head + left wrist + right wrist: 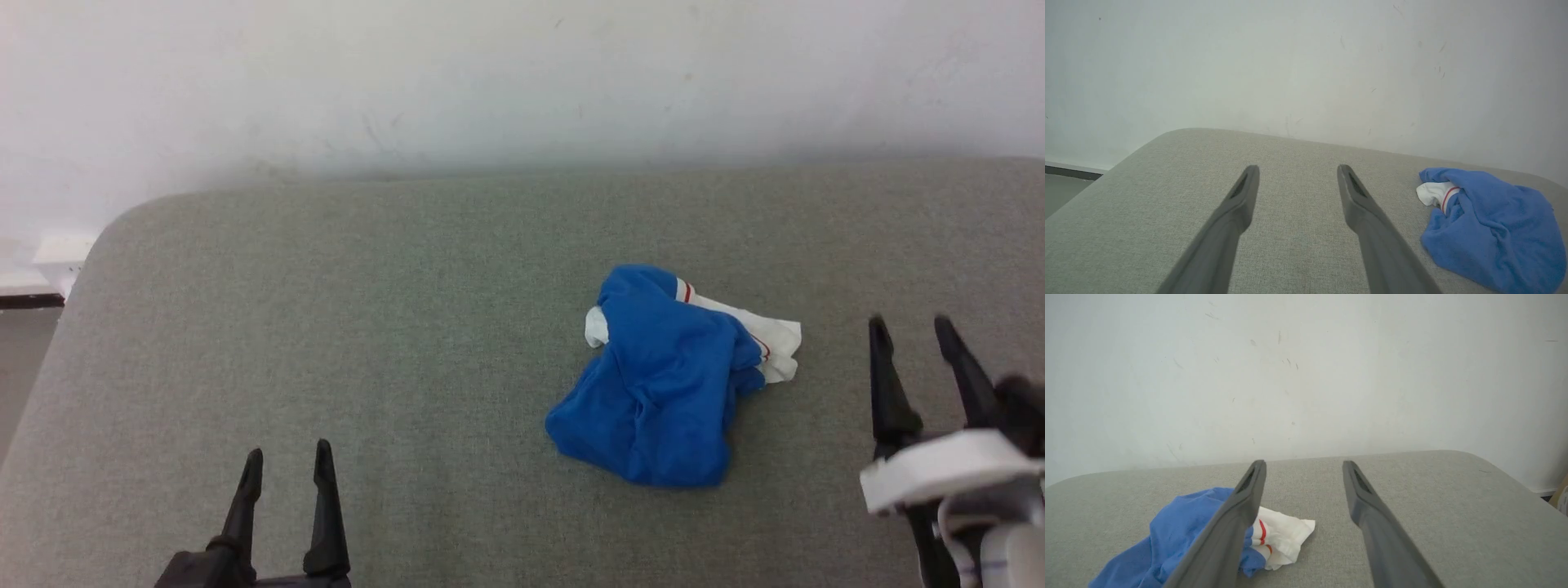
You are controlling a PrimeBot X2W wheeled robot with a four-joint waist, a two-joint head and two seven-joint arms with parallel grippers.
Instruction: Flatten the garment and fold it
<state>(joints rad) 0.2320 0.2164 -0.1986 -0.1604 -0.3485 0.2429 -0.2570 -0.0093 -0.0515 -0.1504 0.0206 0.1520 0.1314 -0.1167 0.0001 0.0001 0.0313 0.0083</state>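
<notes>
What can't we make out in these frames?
Garment print and full shape: head view, buried in its own crumpled folds.
Garment's near side: right wrist view, behind a finger of the right hand, cut by the bottom edge.
Garment's far end: left wrist view, cut by the lower right corner.
Right hand's base: head view, blurred, cut by the corner.

Head view: set high, looking forward and down over the grey table to the wall. Left wrist view: low over the table's left part, facing the wall along the left gripper, with the garment near at its right edge. Right wrist view: equally low, from the right side, along the right gripper, with the garment at lower left. All three views share garment, table and wall.
</notes>
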